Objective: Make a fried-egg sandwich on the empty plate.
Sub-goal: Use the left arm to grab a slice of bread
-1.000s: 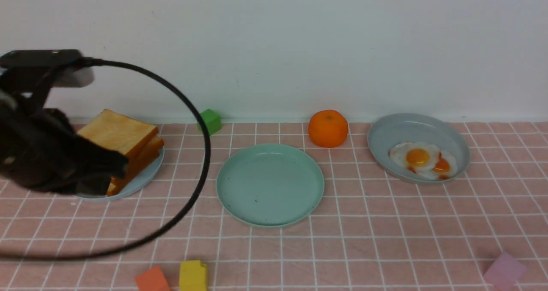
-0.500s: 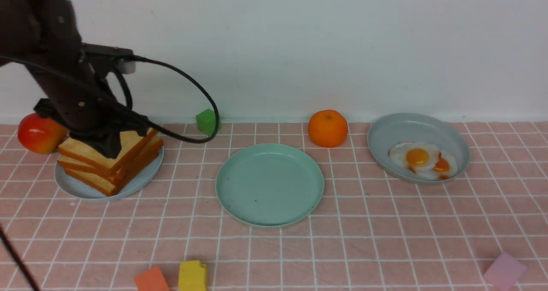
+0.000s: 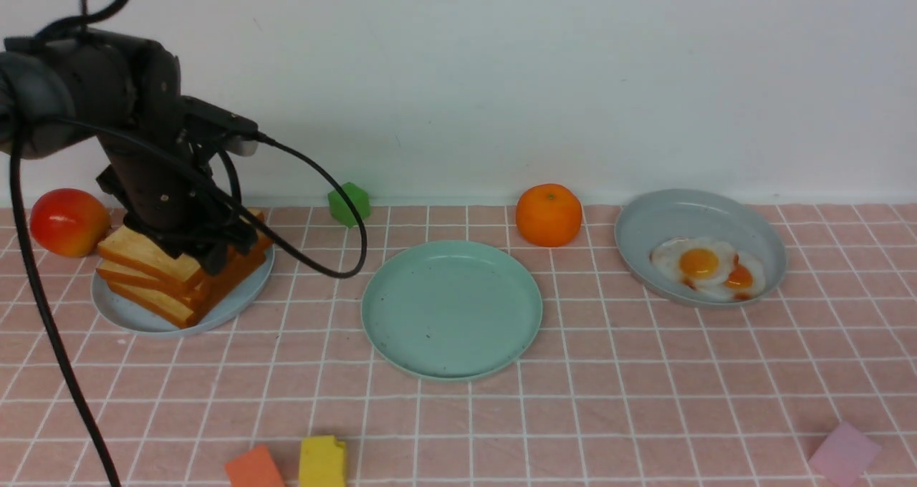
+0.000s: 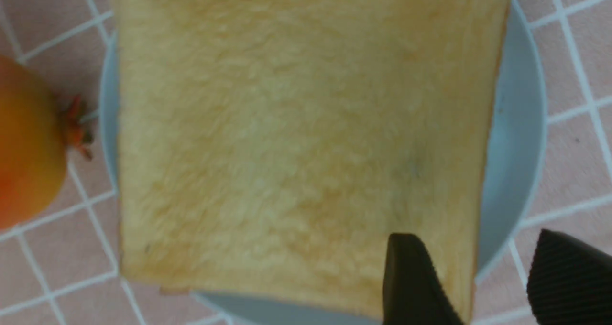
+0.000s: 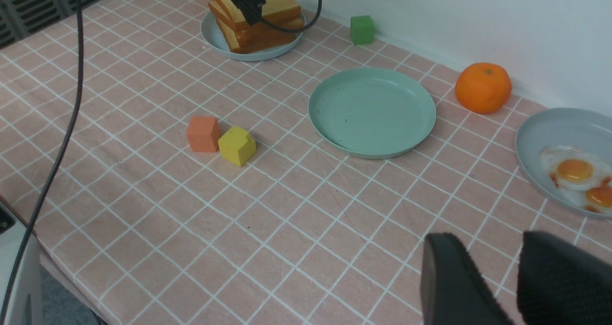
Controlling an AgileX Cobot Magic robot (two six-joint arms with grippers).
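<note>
The left gripper (image 4: 473,243) hangs over the toast stack (image 3: 154,268), at nine o'clock from the mint-green plate (image 3: 451,308). Its fingers are apart, one above the top slice's edge, seemingly not touching it. The fried egg (image 3: 698,263) lies in a grey plate (image 3: 688,211) at two o'clock. The right gripper (image 5: 490,243) has its fingers apart, with nothing between them.

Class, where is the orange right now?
In the front view the orange sits right of centre by the back wall, just behind the green plate and left of the right-hand grey plate.
</note>
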